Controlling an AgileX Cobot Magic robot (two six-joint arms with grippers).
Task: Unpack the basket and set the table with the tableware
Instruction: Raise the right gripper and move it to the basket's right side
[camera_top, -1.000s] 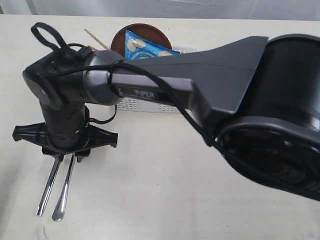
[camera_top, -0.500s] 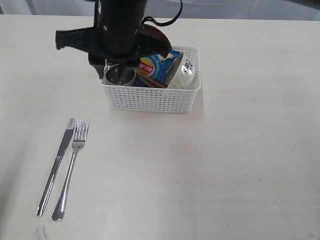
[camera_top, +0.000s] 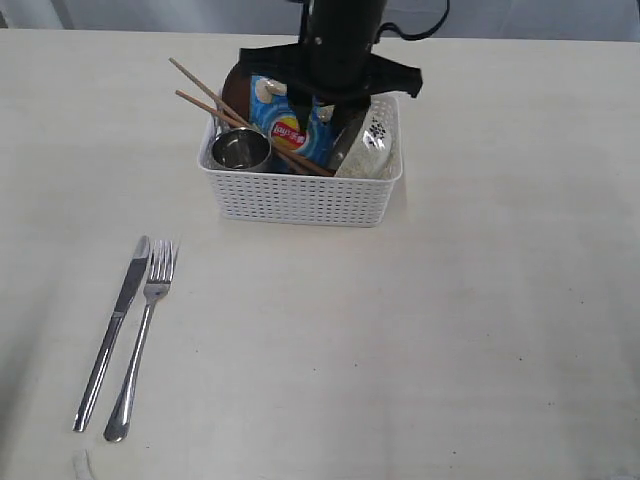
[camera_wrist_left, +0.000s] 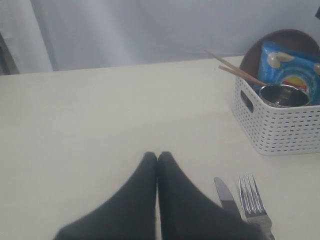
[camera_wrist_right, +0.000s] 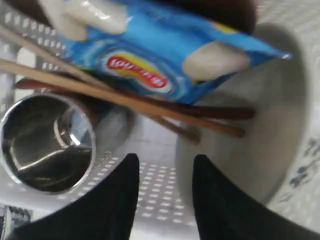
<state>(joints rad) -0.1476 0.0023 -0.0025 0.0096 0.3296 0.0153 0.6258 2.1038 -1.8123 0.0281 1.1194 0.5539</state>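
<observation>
Right now your right tool (camera_top: 328, 120) hangs over the basket (camera_top: 300, 205). Its wrist view shows the fingers (camera_wrist_right: 120, 190) apart with nothing between them, above the basket floor between the steel cup (camera_wrist_right: 47, 142) and the white bowl (camera_wrist_right: 260, 130). It also shows the wooden spoon (camera_wrist_right: 215, 112) under the chopsticks (camera_wrist_right: 100, 92) and the blue chip bag (camera_wrist_right: 150, 55). The exterior view adds the brown plate (camera_top: 238, 78) standing inside the basket, and the knife (camera_top: 115, 315) and fork (camera_top: 145, 320) side by side on the counter (camera_top: 450, 330), well apart from the basket. Your left tool (camera_wrist_left: 157, 159) shows only in its own wrist view, closed on nothing.
</observation>
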